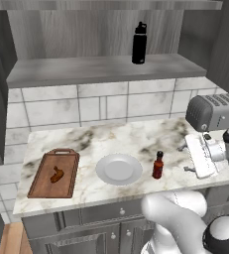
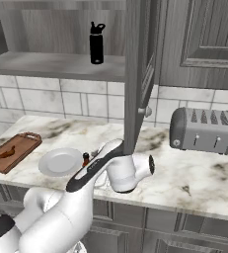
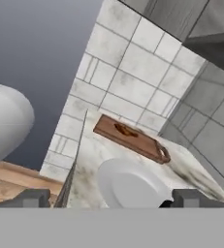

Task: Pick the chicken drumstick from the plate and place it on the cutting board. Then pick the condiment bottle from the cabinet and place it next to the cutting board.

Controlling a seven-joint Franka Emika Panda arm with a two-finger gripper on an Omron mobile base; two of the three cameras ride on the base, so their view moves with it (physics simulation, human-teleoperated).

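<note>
On the cutting board lies the chicken drumstick; the gripper gapes wide, empty.

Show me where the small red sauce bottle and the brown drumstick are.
small red sauce bottle (image 1: 158,167): left base view, on its body.
reddish-brown chicken drumstick (image 1: 56,174): left base view, on its thick end.

One drumstick, one board, one plate, two bottles, one toaster.
</note>
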